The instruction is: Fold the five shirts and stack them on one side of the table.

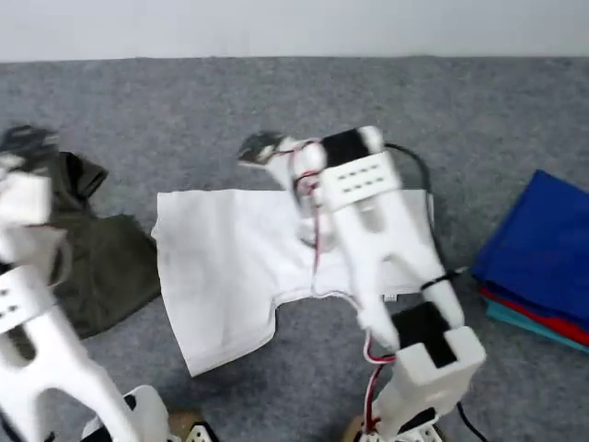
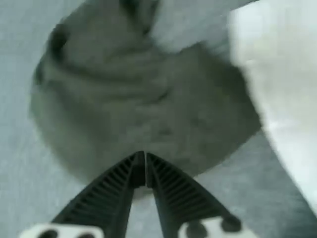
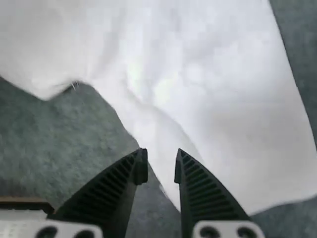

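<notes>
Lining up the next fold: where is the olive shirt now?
High view: the olive shirt lies crumpled at the left side of the table, just left of the spread white shirt, far from the folded stack at the right edge.

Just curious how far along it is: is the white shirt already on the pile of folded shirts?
No, the white shirt lies spread out, apart from the folded stack.

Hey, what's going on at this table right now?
Shirt folding is under way. The right gripper is open over an edge of the white shirt, which lies mid-table. The left gripper is shut above the crumpled green shirt. A folded stack, blue on top, sits at the side.
</notes>
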`<act>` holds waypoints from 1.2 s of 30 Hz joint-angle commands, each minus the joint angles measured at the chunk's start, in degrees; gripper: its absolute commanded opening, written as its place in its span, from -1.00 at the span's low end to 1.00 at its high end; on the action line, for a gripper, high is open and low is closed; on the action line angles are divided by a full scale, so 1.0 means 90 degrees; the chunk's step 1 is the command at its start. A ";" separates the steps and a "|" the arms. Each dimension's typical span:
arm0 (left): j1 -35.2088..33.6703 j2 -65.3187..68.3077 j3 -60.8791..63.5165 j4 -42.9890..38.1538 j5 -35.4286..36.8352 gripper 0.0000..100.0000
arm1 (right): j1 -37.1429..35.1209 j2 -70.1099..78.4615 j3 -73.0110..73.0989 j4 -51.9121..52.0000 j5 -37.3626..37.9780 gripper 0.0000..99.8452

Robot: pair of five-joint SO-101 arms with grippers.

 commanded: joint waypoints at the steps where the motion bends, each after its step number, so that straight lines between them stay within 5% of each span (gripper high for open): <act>1: -0.1133 -0.0195 -0.0269 -0.0147 -0.0147 -0.97 | -0.0757 0.0200 -0.0293 -0.0610 -0.0400 -0.81; 9: -0.2794 -0.0195 -0.0269 -0.0147 -0.0147 -0.97 | -0.1880 0.1245 -0.0293 -0.3072 -0.0996 -0.81; 17: -0.3429 -0.0195 -0.0259 -0.0147 -0.0147 -0.97 | -0.2818 0.2252 -0.0293 -0.4488 -0.1026 -0.81; 25: -0.3526 -0.0195 -0.0259 -0.0156 -0.0147 -0.97 | -0.3306 0.2554 -0.0733 -0.4029 -0.1026 -0.81; 36: -0.3477 -0.0195 -0.0259 -0.0186 -0.0137 -0.97 | -0.1919 0.2564 -0.2530 -0.0991 -0.1055 -0.81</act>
